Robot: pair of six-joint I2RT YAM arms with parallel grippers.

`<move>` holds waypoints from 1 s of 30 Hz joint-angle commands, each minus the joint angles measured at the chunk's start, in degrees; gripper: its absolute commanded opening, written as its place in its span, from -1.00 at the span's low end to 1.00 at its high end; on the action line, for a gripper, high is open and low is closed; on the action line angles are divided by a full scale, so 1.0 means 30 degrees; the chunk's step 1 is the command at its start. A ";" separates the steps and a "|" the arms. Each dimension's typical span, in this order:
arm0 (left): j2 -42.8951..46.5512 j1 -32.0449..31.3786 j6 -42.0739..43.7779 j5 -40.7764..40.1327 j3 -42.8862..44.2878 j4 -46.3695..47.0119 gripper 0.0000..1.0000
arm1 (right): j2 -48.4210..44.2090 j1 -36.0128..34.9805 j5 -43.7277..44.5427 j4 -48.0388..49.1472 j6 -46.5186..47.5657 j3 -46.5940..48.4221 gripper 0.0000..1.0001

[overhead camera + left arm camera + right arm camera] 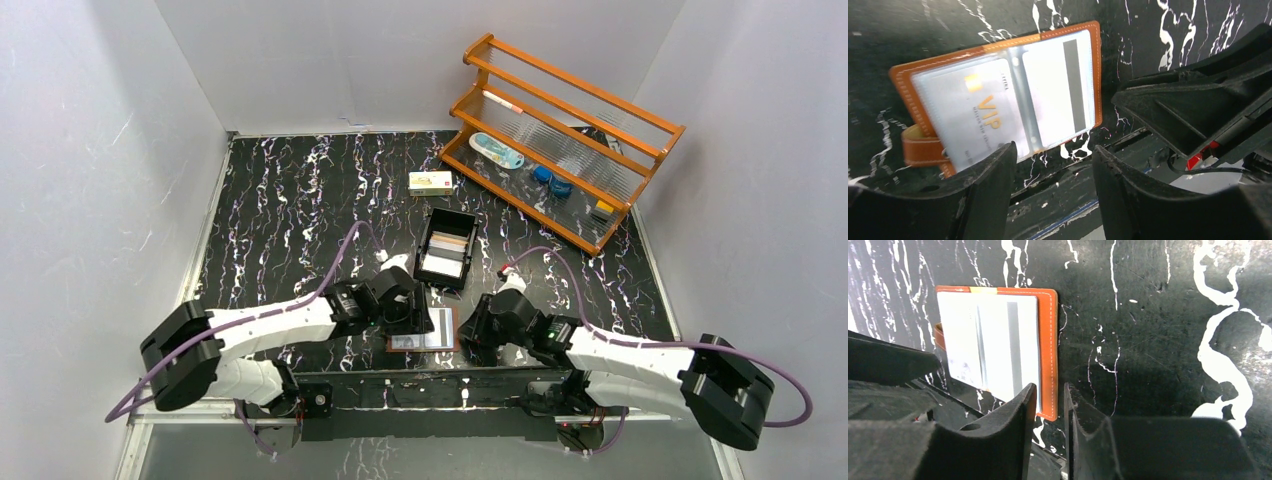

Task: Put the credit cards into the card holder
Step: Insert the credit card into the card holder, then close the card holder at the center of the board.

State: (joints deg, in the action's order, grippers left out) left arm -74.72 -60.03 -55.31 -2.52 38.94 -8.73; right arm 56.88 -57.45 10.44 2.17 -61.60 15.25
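Two pale plastic credit cards [973,105] sit in the brown leather card holder [1096,75], others lie in the black rectangular tray [424,245] (left pincer [1053,155], right pincer [1048,390]: released).

**Q:** Where does the card holder [423,341] lie?

**A:** Opened flat on the table [300,220], near its front edge. The left gripper [1053,155] is at its 9 o'clock, the right gripper [1049,390] at its 3 o'clock. Two credit cards [983,107] sit side by side in its pockets.

**Q:** And beyond it?

**A:** At 12 o'clock is the tray [453,214], with stacked cards [446,252] inside. The carton [430,181] is farther along 12, the rack [575,150] at 2 o'clock.
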 commanded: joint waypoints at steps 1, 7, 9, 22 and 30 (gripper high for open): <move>0.1493 0.0511 -0.0169 -0.2292 0.1104 -0.4975 0.12 | -0.0988 -0.0098 0.0291 -0.0240 -0.0295 0.0114 -0.28; 0.1116 0.1190 0.0439 -0.3173 0.1566 -0.8051 0.13 | 0.0245 -0.0100 0.0058 -0.0168 0.0038 0.1156 -0.30; 0.0795 0.1201 0.0567 -0.3464 0.1654 -0.8622 0.14 | 0.0537 -0.0099 -0.0014 -0.0167 0.0162 0.1305 -0.30; -0.0368 0.2654 0.2648 -0.2512 0.1080 -0.6855 0.00 | 0.1155 -0.0115 0.0040 -0.0139 0.0436 0.2257 -0.30; -0.1138 0.3124 0.1629 -0.1825 0.1692 -0.7240 -0.18 | 0.1269 -0.0123 0.0015 0.0141 0.0409 0.2168 -0.30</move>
State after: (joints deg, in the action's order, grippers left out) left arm -78.26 -51.57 -49.10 -9.34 41.98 -29.23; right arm 60.38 -57.49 10.15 0.14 -61.08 20.08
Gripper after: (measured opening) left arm 0.442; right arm 0.351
